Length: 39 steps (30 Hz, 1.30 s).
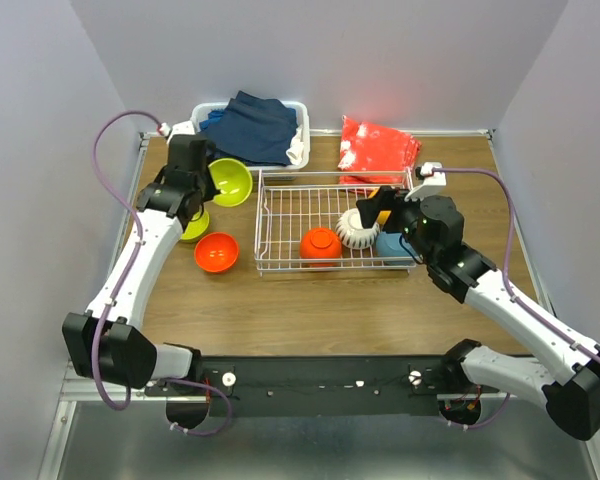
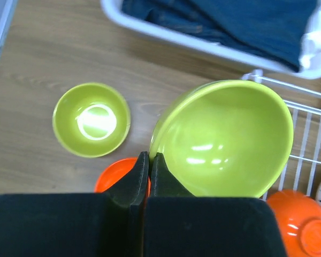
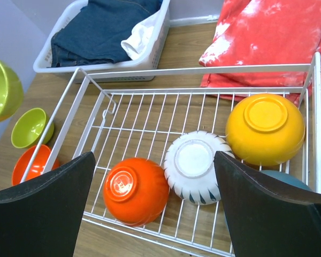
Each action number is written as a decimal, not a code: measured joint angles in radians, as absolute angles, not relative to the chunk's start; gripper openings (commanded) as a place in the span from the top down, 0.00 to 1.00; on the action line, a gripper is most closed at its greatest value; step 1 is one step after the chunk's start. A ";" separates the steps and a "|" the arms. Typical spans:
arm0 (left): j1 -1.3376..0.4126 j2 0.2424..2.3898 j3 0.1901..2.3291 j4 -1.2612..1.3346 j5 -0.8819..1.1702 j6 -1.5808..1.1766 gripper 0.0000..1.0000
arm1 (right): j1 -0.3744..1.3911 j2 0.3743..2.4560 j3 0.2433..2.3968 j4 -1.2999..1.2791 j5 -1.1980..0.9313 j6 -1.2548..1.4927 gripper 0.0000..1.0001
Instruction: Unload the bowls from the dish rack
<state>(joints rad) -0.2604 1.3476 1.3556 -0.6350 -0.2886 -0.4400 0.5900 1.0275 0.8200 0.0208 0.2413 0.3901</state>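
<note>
Four bowls sit in dish rack (image 3: 150,118): red-orange bowl (image 3: 135,190) and yellow-orange bowl (image 3: 265,128) bottom-up, white ribbed bowl (image 3: 195,166) tipped between them. Teal bowl (image 3: 289,179) is mostly hidden behind finger, so we cannot tell how it lies.

We judge them light, stiff, glossy-slick, perhaps breakable. Rim gives best pinch; foot ring on inverted ones.

Right claw (image 3: 153,160) spread wide above rack, holding nothing. Left claw (image 2: 150,158) pinches rim of lime bowl (image 2: 224,139) over surface (image 1: 310,310), left of rack. Second lime bowl (image 2: 91,119) and second red-orange bowl (image 1: 217,252) rest there.
</note>
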 measured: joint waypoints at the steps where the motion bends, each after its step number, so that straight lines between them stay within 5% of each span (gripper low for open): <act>1: -0.227 1.332 1.329 -0.635 -0.278 -0.443 1.00 | 0.590 1.025 0.813 0.024 0.241 0.391 0.00; 16: 0.125 1.338 1.091 -0.517 -0.162 -0.513 1.00 | 0.590 0.994 0.782 0.053 0.242 0.397 0.00; 30: 0.215 1.538 1.078 -0.405 -0.056 -0.533 1.00 | 0.590 0.993 0.773 0.059 0.247 0.396 0.00; 39: 0.227 1.564 1.061 -0.406 -0.051 -0.535 0.72 | 0.590 1.005 0.773 0.059 0.249 0.395 0.00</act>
<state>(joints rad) 0.2272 1.5639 1.0615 -0.4057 -0.0513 -0.5350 0.5900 1.0050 0.7727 0.0593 0.2489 0.3954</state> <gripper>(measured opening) 0.164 0.998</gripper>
